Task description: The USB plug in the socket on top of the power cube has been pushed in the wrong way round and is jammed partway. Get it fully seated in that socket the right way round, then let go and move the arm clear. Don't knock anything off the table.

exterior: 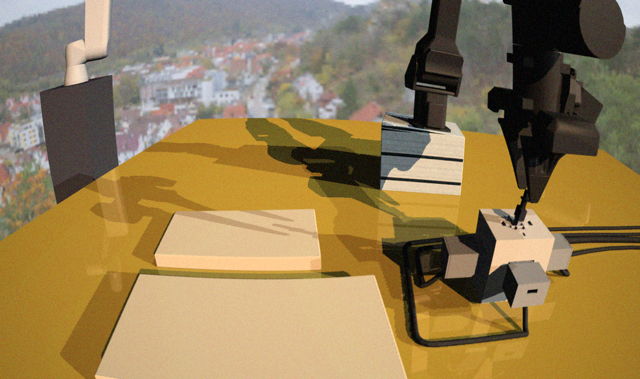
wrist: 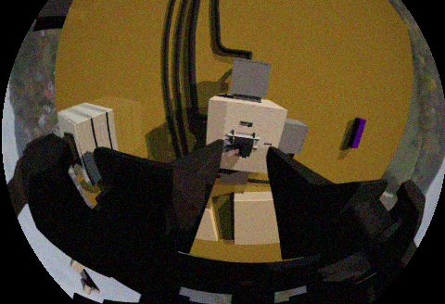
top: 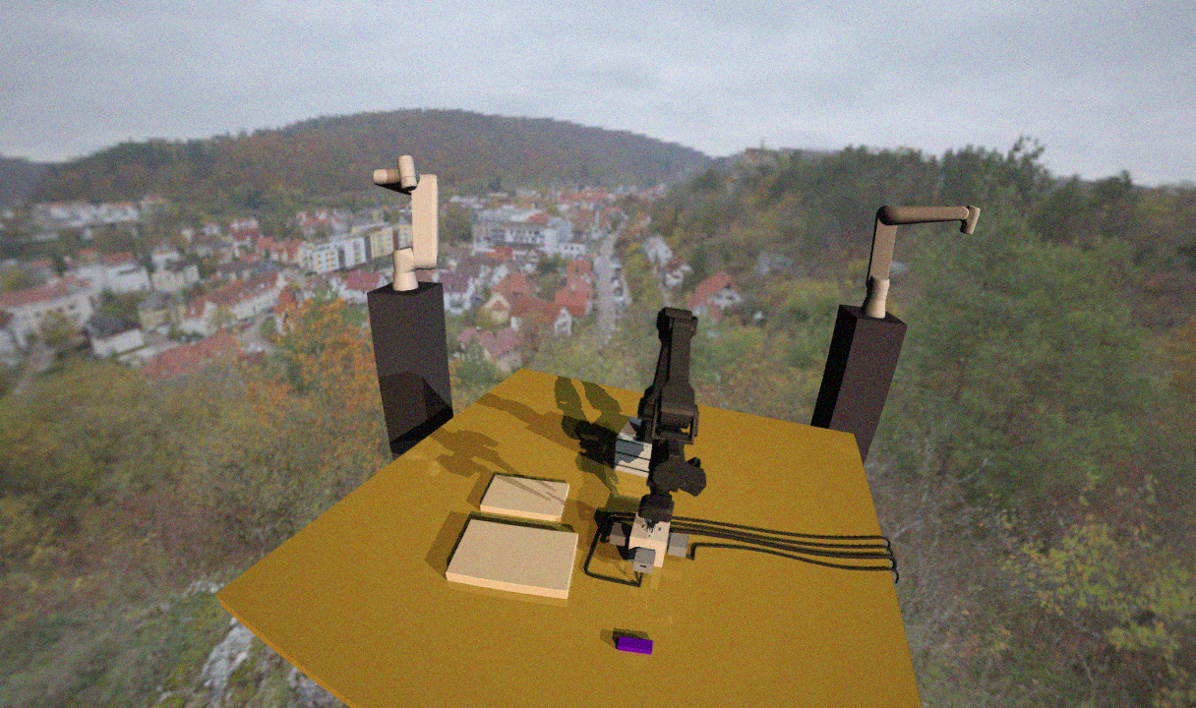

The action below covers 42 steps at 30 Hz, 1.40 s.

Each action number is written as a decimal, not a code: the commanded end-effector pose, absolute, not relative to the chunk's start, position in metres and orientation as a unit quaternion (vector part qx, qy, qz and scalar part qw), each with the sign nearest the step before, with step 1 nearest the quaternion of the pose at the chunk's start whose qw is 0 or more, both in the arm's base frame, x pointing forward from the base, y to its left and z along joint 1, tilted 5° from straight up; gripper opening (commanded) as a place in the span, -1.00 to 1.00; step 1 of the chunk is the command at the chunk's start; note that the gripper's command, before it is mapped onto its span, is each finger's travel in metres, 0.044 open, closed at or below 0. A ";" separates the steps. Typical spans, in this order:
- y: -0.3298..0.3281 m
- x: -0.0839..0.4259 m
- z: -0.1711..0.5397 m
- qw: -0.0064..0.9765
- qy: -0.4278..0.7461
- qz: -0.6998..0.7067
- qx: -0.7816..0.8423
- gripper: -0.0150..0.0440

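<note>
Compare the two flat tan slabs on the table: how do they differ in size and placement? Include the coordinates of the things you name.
The front slab (top: 513, 556) (exterior: 253, 325) is larger than the rear slab (top: 524, 497) (exterior: 242, 233). The front slab lies farther from the arm's striped base block (top: 631, 454) (exterior: 422, 169), while the rear slab lies nearer to it. Both are plain tan, lie flat and have a rectangular outline.

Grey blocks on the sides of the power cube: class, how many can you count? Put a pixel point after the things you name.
3. In the exterior view, the power cube (top: 648, 544) (exterior: 520, 252) (wrist: 220, 120) has a left block (top: 618, 533) (exterior: 460, 257) (wrist: 234, 177), a front block (top: 643, 560) (exterior: 528, 284) (wrist: 295, 135) and a right block (top: 678, 546) (exterior: 560, 252) (wrist: 250, 79). Its back may hide another.
</note>
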<state>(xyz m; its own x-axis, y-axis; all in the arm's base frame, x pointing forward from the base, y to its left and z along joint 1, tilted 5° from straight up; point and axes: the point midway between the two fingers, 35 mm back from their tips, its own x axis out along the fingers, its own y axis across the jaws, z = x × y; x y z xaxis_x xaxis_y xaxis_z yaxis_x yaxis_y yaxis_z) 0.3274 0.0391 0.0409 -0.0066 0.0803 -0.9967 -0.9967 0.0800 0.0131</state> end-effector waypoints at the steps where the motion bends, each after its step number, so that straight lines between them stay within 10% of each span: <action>1: 0.039 0.327 0.041 0.537 0.502 0.501 -0.457 -0.25; 4: 0.039 0.327 0.041 0.537 0.502 0.501 -0.457 -0.49; 42: 0.038 0.327 0.054 0.537 0.502 0.502 -0.456 -0.49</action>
<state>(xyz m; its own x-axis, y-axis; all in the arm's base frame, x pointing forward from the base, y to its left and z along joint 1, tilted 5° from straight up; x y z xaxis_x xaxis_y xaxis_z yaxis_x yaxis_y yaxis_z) 0.3260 0.0382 0.0490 -0.0155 0.0797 -0.9967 -0.9964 0.0825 0.0221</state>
